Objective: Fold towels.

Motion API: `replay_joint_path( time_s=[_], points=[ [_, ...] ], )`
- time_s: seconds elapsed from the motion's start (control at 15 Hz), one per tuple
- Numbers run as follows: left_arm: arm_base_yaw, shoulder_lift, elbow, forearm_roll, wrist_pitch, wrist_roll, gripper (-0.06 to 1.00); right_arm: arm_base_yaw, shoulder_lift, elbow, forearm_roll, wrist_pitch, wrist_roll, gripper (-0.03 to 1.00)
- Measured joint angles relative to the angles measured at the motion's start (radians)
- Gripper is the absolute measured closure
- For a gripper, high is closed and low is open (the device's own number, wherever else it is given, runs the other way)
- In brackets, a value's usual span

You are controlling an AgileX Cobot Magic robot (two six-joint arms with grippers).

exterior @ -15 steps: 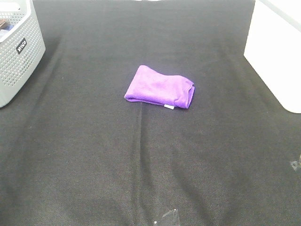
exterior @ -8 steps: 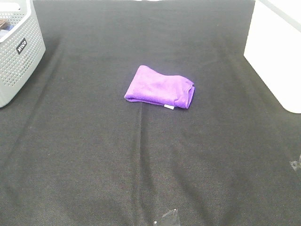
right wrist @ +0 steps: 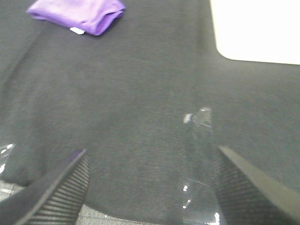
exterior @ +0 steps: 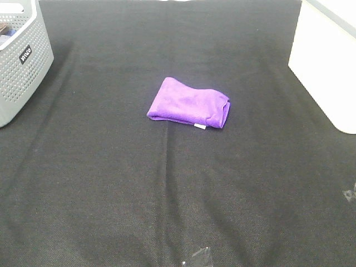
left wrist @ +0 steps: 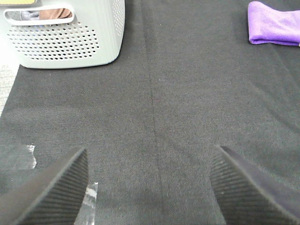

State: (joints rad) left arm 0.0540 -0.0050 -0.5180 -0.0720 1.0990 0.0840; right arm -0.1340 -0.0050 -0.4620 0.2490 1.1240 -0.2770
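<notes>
The purple towel [exterior: 189, 103] lies folded into a small bundle near the middle of the black cloth-covered table, its white tag [exterior: 199, 127] at the near hem. It also shows in the left wrist view [left wrist: 274, 23] and the right wrist view [right wrist: 77, 14]. My left gripper [left wrist: 150, 187] is open and empty, well above the table near its front left, far from the towel. My right gripper [right wrist: 150, 187] is open and empty near the front right edge. Neither arm shows in the exterior high view.
A grey perforated basket [exterior: 22, 61] stands at the back left, also in the left wrist view [left wrist: 65, 35]. A white box [exterior: 328, 61] stands at the back right. Bits of clear tape [exterior: 200, 257] lie at the table's front edge.
The towel has not moved. The small object at the right edge of the exterior high view has slipped a little lower.
</notes>
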Motion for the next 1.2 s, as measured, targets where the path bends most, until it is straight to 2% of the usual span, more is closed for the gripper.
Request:
replay_joint_path(
  time_s=[0.27,0.53,0.67,0.93,1.2],
  points=[
    [0.000,0.000,0.000,0.011,-0.005,-0.016,0.25,0.000,0.000,0.000,-0.034,-0.002,0.031,0.25],
    [0.000,0.000,0.000,0.008,-0.005,-0.020,0.25,0.070,0.000,0.000,-0.070,-0.002,0.014,0.25],
    [0.003,0.000,0.000,0.000,-0.005,-0.034,0.25,0.078,0.000,0.000,-0.069,-0.002,0.014,0.25],
    [0.068,0.000,0.000,-0.008,-0.005,-0.037,0.25,0.078,0.000,0.000,-0.069,-0.002,0.014,0.25],
    [0.069,0.000,0.000,-0.010,-0.006,-0.037,0.25,0.078,0.000,0.000,-0.069,-0.002,0.014,0.25]
  ],
)
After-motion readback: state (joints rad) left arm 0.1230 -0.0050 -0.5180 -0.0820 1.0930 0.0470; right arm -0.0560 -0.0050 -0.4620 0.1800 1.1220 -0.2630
